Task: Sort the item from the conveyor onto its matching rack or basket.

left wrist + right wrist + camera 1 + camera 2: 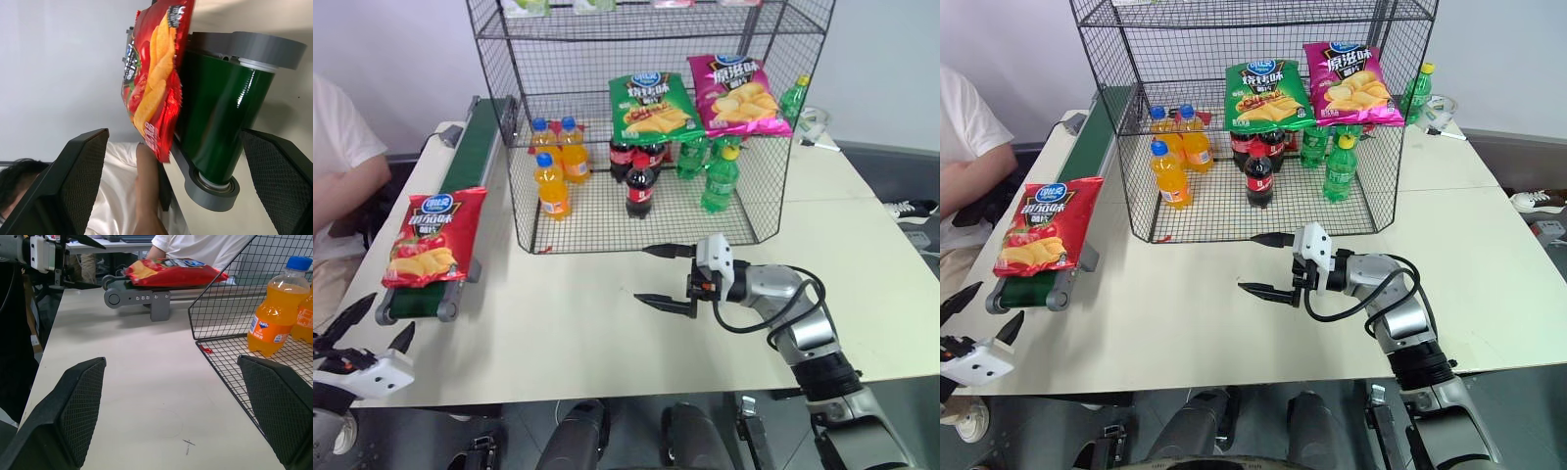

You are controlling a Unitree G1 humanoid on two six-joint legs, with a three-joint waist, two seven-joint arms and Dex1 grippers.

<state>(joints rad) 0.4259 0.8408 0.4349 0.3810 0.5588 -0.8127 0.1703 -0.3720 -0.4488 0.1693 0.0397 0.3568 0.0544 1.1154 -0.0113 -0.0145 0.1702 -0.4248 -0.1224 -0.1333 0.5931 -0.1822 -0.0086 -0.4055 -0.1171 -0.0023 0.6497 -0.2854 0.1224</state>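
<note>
The red chips bag (433, 237) lies on the near end of the dark green conveyor (478, 147), overhanging its left side, at the table's left. My left gripper (384, 318) hovers open and empty just in front of that end, off the table's near-left corner; its wrist view looks at the bag (151, 83) and the belt roller (220, 117). My right gripper (642, 275) is open and empty over the middle of the table, pointing left, just in front of the tall black wire rack (558, 69).
In the rack, orange soda bottles (551, 181), cola bottles (640, 181) and green bottles (720, 176) stand on the bottom tier. A green chips bag (651, 103) and a magenta one (736, 93) lie above. A person's arm (347, 186) rests left of the conveyor.
</note>
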